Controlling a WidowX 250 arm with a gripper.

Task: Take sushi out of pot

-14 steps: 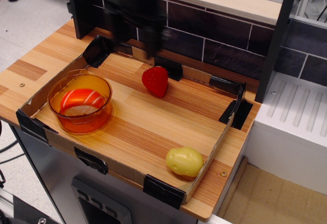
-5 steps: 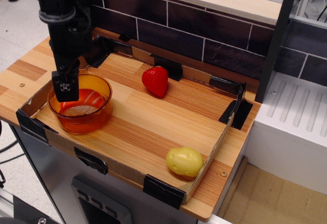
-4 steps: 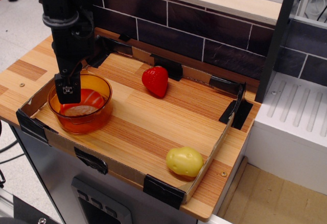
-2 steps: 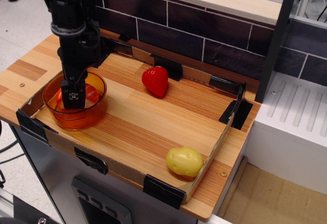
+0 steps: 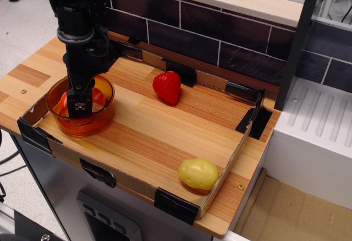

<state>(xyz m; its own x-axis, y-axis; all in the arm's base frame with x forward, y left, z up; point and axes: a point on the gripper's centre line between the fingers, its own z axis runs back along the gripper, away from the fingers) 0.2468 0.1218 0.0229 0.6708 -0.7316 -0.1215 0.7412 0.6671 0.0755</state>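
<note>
Sushi (image 5: 97,96) was seen inside the pot (image 5: 60,121) at the tray's near-left corner, directly beneath the gripper (image 5: 80,107), which was lowered into the pot and covered the piece's middle. Its long axis could not be judged, nor whether the jaws were clenched or released.

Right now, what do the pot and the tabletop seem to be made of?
The pot: probably plastic, translucent orange and glossy, since the sushi shows through its wall. The tabletop: looks like wood or wood-look laminate, with striped grain in light and brown tones and a smooth, faintly shiny finish.
</note>
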